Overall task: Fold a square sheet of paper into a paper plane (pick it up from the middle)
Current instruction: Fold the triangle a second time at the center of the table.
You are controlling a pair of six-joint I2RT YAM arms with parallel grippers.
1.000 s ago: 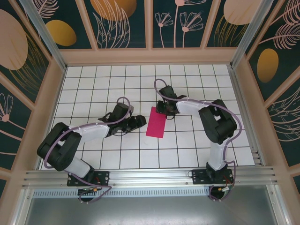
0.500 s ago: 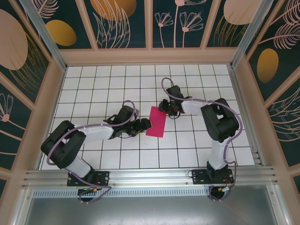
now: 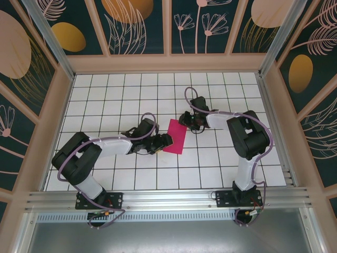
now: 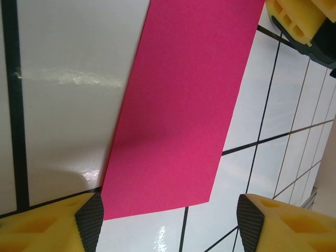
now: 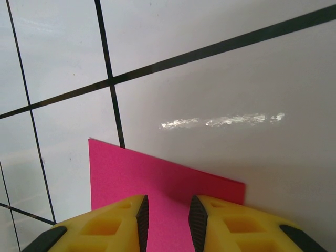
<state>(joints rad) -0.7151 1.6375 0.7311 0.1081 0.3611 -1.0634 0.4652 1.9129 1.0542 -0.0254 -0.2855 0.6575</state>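
Between the spread fingers of the left gripper (image 4: 169,223) and under the narrowly parted fingers of the right gripper (image 5: 165,218), the pink paper (image 4: 184,105) lies flat on the tiles (image 4: 63,105), probably light, limp and slippery, best pinched mid-edge.

The table (image 3: 105,95) is a glossy white surface, ruled by thin black lines into a grid of square tiles. One magenta-pink sheet of paper (image 3: 175,136) lies flat on it near the middle. It shows as a narrow rectangle, slightly tilted against the grid lines.
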